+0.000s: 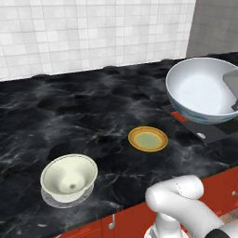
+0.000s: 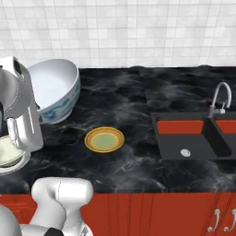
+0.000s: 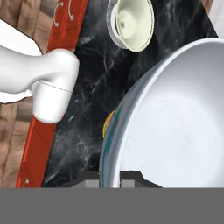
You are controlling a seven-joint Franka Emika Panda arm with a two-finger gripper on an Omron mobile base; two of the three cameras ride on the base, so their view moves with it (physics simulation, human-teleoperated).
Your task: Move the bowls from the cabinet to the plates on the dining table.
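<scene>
The claw (image 3: 109, 180) is clenched on the rim of the white bowl (image 1: 202, 88), up in the air near the yellow plate (image 1: 148, 138). The bowl looks hard, smooth and breakable; the thin rim is the place to hold.

Glossy black marble with white veining forms the desk (image 1: 93, 107). On it, the cream bowl (image 1: 69, 177) looks matte; the held white bowl (image 1: 202, 88) above it shines; the orange plate (image 1: 148, 139) is smooth.
</scene>
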